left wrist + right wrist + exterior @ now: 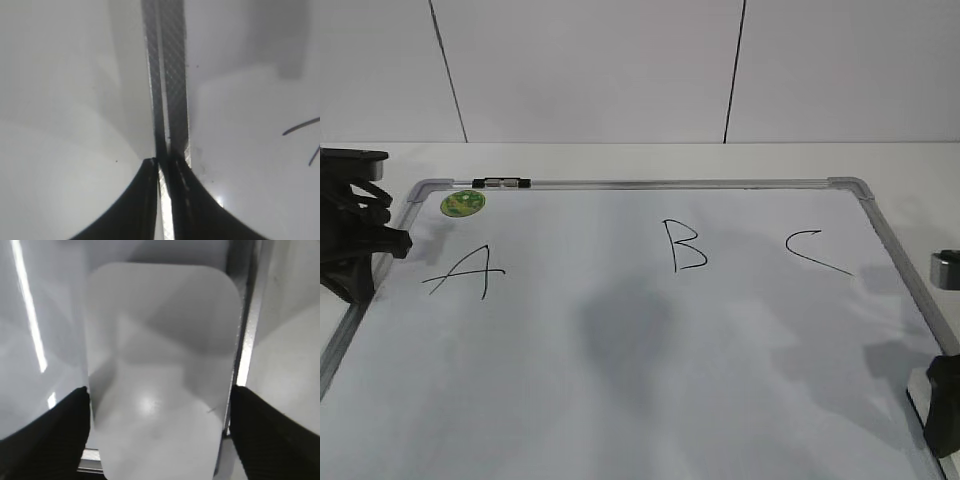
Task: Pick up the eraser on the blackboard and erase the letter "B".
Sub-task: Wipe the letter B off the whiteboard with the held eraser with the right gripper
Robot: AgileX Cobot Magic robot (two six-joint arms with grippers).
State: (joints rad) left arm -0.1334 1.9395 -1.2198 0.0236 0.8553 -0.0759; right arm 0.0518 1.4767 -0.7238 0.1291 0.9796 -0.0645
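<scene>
The blackboard (620,380) is a white board with a grey frame, lying flat. The letter "B" (685,246) is drawn in black at its upper middle. The eraser (160,365), a white rounded block, lies by the board's right frame and fills the right wrist view. My right gripper (160,395) is open and straddles it, one finger on each long side, with a thin gap on the right. In the exterior view this gripper (945,400) is at the board's lower right corner. My left gripper (162,162) is shut and empty over the board's left frame (170,75).
The letter "A" (465,272) is at the left and the letter "C" (815,250) at the right of the B. A round green sticker (462,203) sits at the board's top left. A dark clip (502,183) lies on the top frame.
</scene>
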